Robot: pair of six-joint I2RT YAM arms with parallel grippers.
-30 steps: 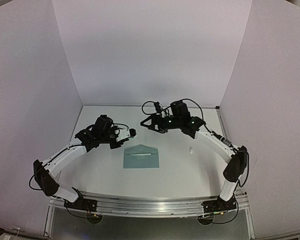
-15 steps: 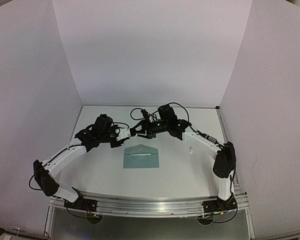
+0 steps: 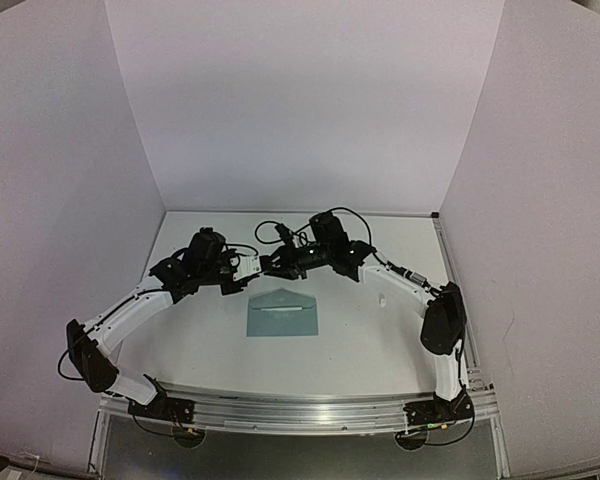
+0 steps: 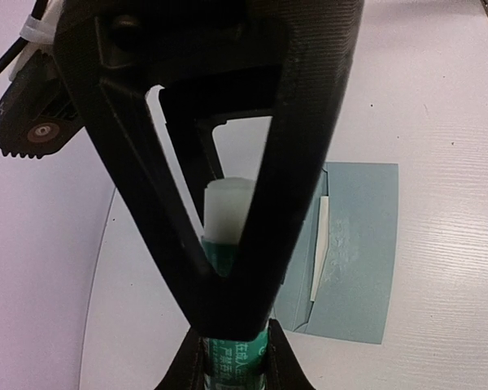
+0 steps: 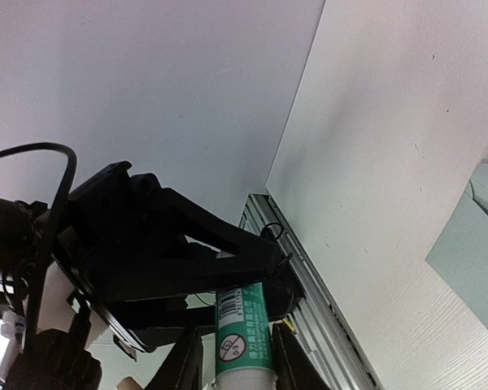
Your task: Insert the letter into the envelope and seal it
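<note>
Pale walls, white table [image 3: 380, 340]. The envelope [image 3: 283, 318] lies flat mid-table, flap open and pointing away from the arms.

- Letter: no tan sheet is in view anywhere. A pale strip [image 4: 320, 244] shows at the envelope's mouth, either the letter's edge or a gum line, can't tell which. The letter is probably already inside.
- Left claw [image 3: 246, 265]: nearly closed, clamped on a glue stick [image 4: 228, 213] held above the table just beyond the flap.
- Right claw [image 3: 271, 265]: meets the left claw head-on, with its fingers [image 5: 286, 361] set close on either side of the stick's labelled end. Can't tell whether they actually pinch it.

Status: insertion looks done and sealing has not begun. Both claws are on the stick, which looks like a cap pull or a handover. No glue is visible on the flap. What's left is to glue the flap, fold it down and press it.
</note>
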